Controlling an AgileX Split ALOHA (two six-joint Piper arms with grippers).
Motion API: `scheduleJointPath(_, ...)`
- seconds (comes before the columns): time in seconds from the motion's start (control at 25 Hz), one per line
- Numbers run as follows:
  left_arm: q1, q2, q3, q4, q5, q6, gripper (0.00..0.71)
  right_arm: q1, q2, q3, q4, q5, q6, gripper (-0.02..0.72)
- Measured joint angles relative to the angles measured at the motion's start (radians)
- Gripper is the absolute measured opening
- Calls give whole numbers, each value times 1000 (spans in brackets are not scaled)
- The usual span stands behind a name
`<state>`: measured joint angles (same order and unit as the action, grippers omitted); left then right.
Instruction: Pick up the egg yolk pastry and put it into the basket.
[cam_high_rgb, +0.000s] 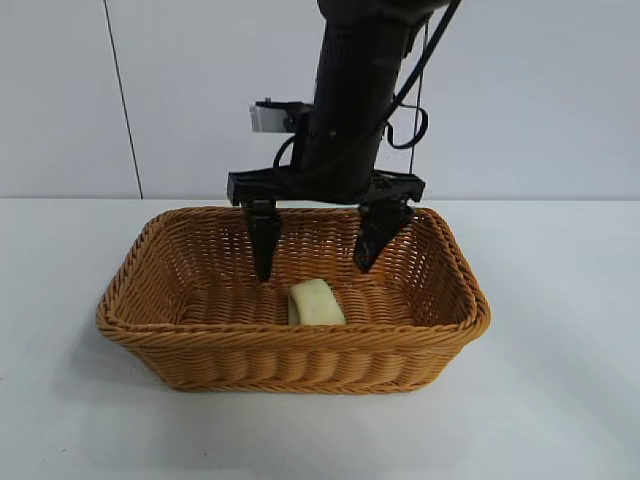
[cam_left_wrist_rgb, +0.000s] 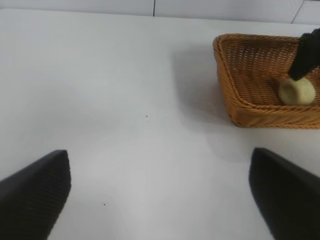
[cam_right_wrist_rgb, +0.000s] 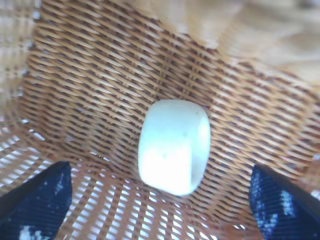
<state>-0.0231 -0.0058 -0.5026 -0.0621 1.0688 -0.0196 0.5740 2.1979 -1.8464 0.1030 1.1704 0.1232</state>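
Spread wide apart, the jaws of the right gripper (cam_high_rgb: 318, 256) are pointing straight down into the basket (cam_high_rgb: 160, 325), with nothing between them. Its two dark fingers (cam_high_rgb: 264, 245) are reaching below the braided rim, one on each side of the middle, and are standing clear of the egg yolk pastry (cam_high_rgb: 315, 302).

That pastry is lying on the woven floor of the basket, close to the near wall and roughly midway between the left and right sides. It is resting on its side, so one flat pale face is turned toward the near edge. In the right wrist view the pastry (cam_right_wrist_rgb: 174, 146) is sitting apart from both fingertips, touching only the wicker.

Around it, the basket is standing on the white surface (cam_high_rgb: 560, 400), about in the middle of the scene.

Farther out, the left gripper (cam_left_wrist_rgb: 160, 195) is hovering over bare surface well away from the basket, its jaws also fully parted and gripping nothing. From its wrist view, the basket (cam_left_wrist_rgb: 227, 95) and the pastry (cam_left_wrist_rgb: 297, 91) are showing at the far side.
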Motion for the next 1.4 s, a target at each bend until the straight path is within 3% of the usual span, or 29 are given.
scheduleJointPath(0.16, 0, 0, 0, 0, 0, 0, 695, -9, 0, -117, -50, 37, 8, 689)
scheduleJointPath(0.28, 0, 0, 0, 0, 0, 0, 695, -43, 0, -154, -55, 39, 19, 693)
scheduleJointPath(1.08, 0, 0, 0, 0, 0, 0, 695, -513, 0, -157, -123, 41, 4, 695)
scheduleJointPath(1.4, 0, 0, 0, 0, 0, 0, 695, -573, -34, -74, -136, 40, -9, 695)
